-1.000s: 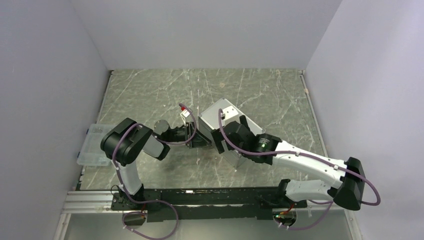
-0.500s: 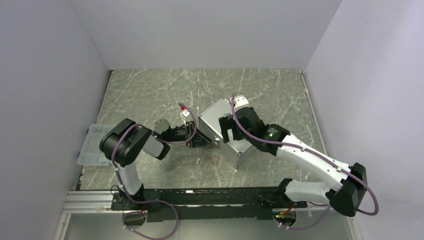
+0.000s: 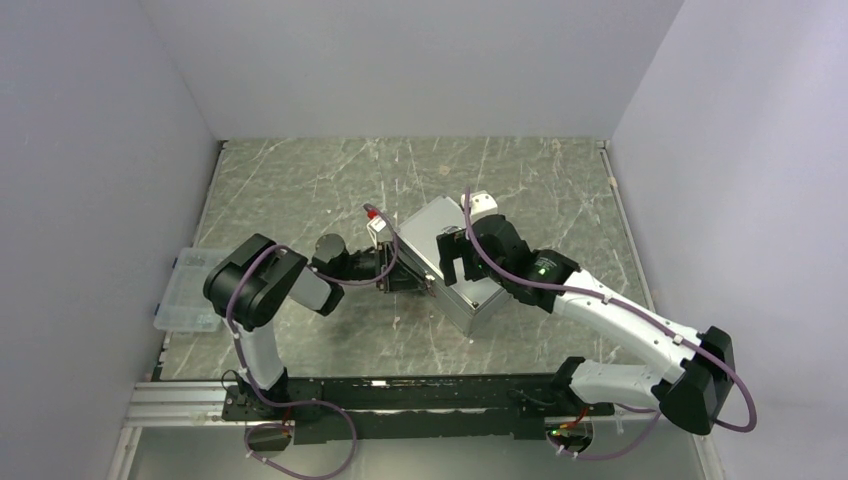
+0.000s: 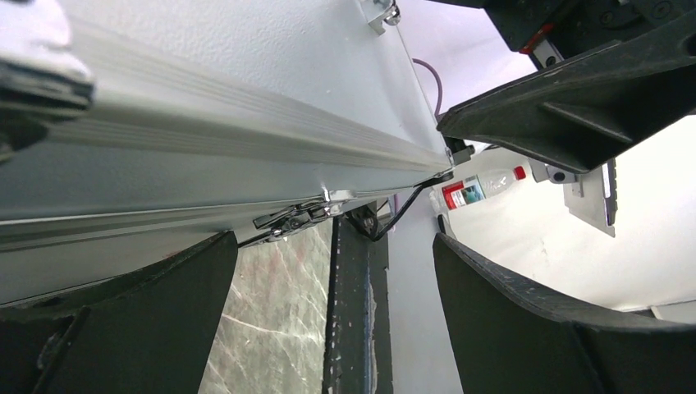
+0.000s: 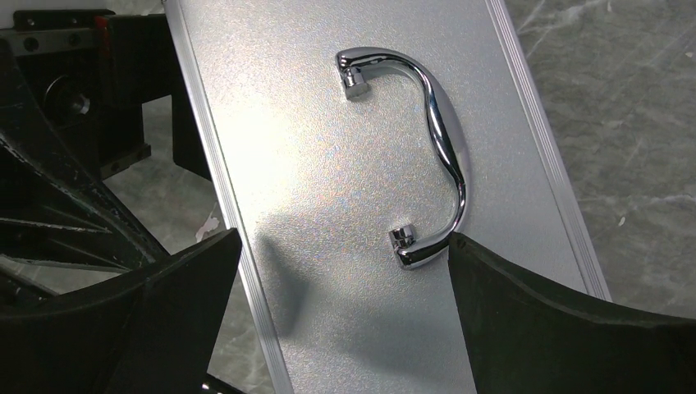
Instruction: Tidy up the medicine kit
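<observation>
The medicine kit point(image 3: 425, 235), a silver-grey metal case, stands mid-table with its lid shut. My right gripper point(image 3: 456, 266) hovers open over the lid point(image 5: 328, 164); its left finger is at the lid's left edge, and the right one sits next to the near end of the chrome handle point(image 5: 444, 139). My left gripper point(image 3: 407, 278) is open at the kit's left side. In the left wrist view the case wall point(image 4: 205, 123) fills the upper left, with its latch point(image 4: 297, 216) just above the gap. Nothing lies between the left gripper's point(image 4: 332, 320) fingers.
A clear plastic box point(image 3: 190, 290) sits at the table's left edge. Grey walls close in the table on three sides. The arms' dark base rail point(image 3: 400, 395) runs along the near edge. A small red-capped bottle point(image 4: 480, 187) shows far off in the left wrist view.
My right gripper has shifted a little over the lid by the handle. The left gripper has edged right, closer against the kit's side.
</observation>
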Controlling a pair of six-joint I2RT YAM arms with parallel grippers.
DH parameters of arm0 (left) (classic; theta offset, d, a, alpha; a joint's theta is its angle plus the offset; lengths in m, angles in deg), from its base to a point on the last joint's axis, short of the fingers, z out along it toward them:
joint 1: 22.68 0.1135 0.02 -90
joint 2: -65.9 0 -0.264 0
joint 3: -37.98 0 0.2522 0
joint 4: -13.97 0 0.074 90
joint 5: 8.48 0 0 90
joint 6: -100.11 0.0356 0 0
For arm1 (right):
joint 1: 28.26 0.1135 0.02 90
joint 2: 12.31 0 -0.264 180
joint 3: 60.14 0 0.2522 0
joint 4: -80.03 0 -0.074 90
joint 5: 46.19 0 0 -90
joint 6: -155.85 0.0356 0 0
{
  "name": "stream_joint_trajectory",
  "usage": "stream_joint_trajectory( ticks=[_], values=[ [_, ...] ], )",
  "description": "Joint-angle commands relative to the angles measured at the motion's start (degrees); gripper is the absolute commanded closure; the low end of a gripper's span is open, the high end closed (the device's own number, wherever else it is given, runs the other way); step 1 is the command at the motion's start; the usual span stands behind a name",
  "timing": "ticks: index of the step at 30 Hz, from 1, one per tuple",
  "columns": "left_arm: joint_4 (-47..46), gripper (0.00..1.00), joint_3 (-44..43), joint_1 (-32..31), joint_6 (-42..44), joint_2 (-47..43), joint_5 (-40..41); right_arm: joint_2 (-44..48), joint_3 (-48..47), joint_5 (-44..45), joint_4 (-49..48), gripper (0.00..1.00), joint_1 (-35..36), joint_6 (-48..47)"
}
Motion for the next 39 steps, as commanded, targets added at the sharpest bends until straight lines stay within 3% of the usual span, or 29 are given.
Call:
stream_joint_trajectory(
  ticks=[1, 5, 11, 19, 39],
  values=[
    [0.39, 0.02, -2.08, -1.05, 3.15, 0.28, 1.66, 0.86, 1.71, -2.14, 2.12, 0.00, 0.22, 3.05],
    [-1.80, 0.03, -2.96, -1.42, 1.69, 1.59, 0.84, 1.27, 3.29, -3.32, 1.84, 0.00, 0.20, 3.63],
    [-15.50, 0.04, -4.85, -1.66, -7.15, 5.80, -1.75, 2.30, 4.39, -4.03, 1.97, 0.00, 0.20, 4.01],
    [-13.02, 0.04, -4.93, -2.01, -3.77, 2.44, -2.68, 3.01, 5.41, -5.00, 1.85, 0.00, 0.22, 4.18],
    [-15.55, 0.05, -5.83, -2.01, -4.53, -0.62, -4.43, 4.98, 7.93, -7.35, 2.93, 0.00, 0.27, 5.11]
  ],
)
